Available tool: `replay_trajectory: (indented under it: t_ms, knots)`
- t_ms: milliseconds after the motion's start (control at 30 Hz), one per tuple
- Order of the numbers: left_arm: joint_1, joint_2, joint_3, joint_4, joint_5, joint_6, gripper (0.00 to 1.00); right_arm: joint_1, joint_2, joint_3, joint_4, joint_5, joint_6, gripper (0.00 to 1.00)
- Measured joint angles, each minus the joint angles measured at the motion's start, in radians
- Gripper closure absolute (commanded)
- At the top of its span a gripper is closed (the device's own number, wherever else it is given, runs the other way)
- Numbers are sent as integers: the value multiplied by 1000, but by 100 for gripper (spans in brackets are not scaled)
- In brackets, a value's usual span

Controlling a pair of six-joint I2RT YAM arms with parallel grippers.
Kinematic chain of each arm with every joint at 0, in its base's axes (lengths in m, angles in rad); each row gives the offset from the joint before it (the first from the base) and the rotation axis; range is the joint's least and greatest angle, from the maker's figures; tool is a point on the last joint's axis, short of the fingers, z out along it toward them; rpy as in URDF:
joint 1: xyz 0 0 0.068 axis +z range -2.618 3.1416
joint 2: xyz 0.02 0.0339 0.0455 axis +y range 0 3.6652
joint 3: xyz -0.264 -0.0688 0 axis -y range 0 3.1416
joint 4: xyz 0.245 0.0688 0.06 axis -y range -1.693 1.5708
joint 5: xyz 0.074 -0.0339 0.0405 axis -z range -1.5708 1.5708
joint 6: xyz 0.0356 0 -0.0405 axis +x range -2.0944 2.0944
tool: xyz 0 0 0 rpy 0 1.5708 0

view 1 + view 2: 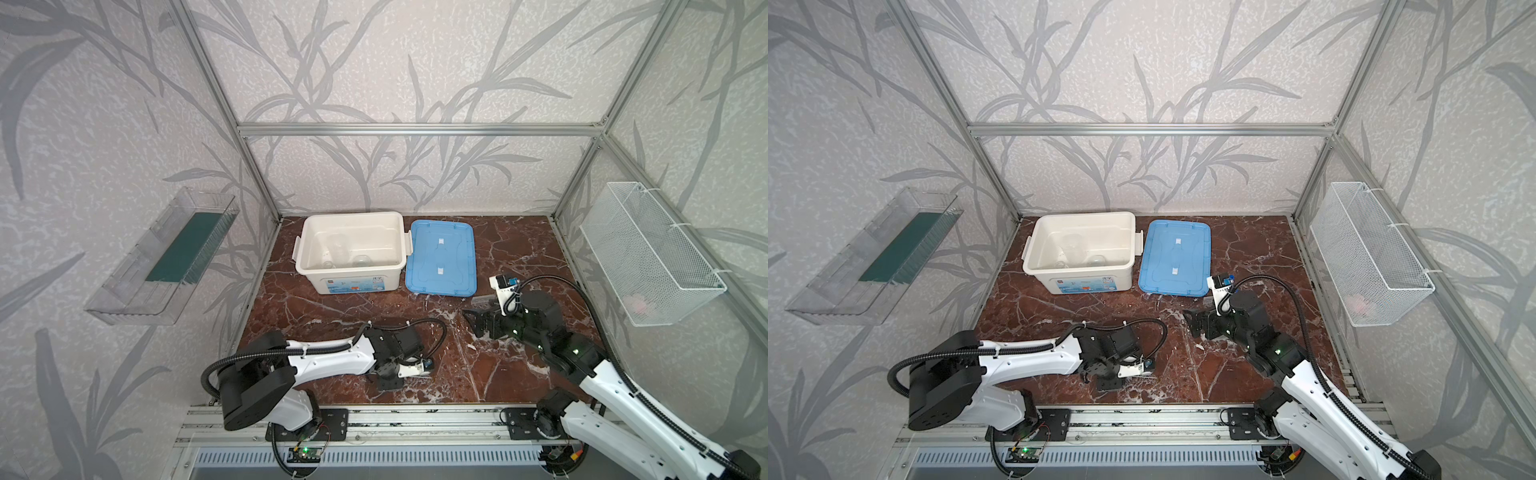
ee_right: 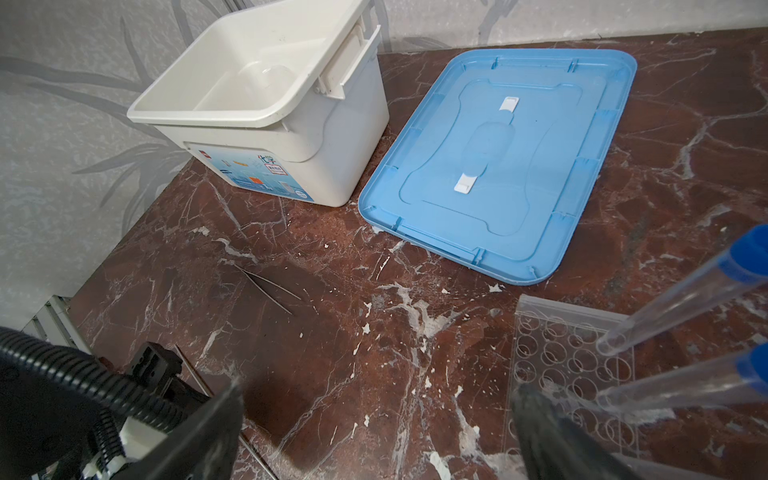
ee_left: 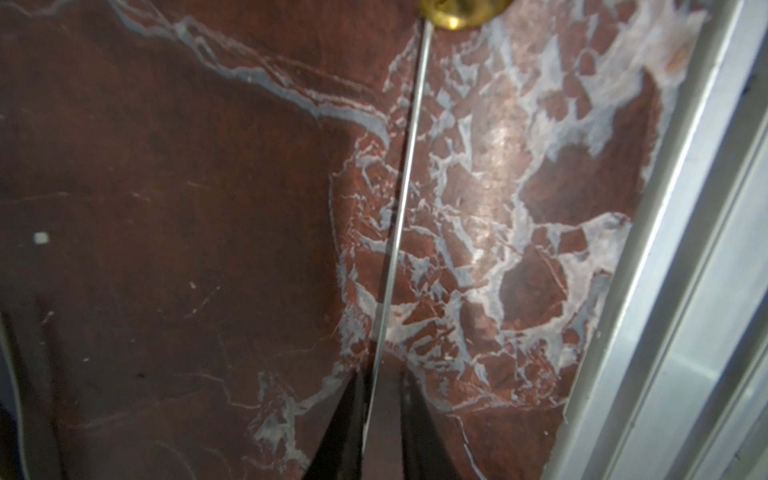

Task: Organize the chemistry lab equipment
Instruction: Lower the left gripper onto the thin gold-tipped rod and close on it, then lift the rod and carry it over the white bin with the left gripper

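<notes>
Left gripper (image 1: 388, 380) nearly closed and aimed down; right gripper (image 1: 473, 318) spread wide and held level.

The left arm (image 1: 328, 359) lay almost flat, stretched from its base toward the middle, with the wrist bent so that the gripper pointed down and toward the near edge. In the left wrist view its two dark fingers (image 3: 345, 419) stood close, with only a narrow gap between the tips; whether they pinched could not be told. The right arm (image 1: 615, 386) slanted away from its base and inward, folded at the elbow, its gripper pointing leftward. In the right wrist view its fingers (image 2: 208, 432) stood far apart, gripping nothing.
</notes>
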Motion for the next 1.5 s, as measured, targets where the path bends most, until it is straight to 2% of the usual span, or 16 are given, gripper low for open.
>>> replay_trajectory:
  t_ms: [100,233,533,700,1067,1167,1367,1500]
  knots:
    - [1,0,0,2,-2,0,82,0,0,-7,3,0,2,1]
    - [1,-13,-6,14,-8,0,86,0,0,-13,5,0,3,1]
    - [1,-13,-13,20,-23,-1,84,0,0,-19,7,5,3,1]
    - [1,-11,-12,21,-23,-3,100,0,-1,-23,8,8,3,1]
    - [2,-16,-8,17,-40,-5,100,0,-5,-23,9,9,3,1]
    - [13,-54,-10,18,-53,0,100,0,-4,-23,10,9,3,1]
    - [40,-222,-17,16,-76,21,100,0,4,-23,12,8,3,1]
    - [90,-299,11,-42,-70,65,100,0,10,-21,14,8,2,1]
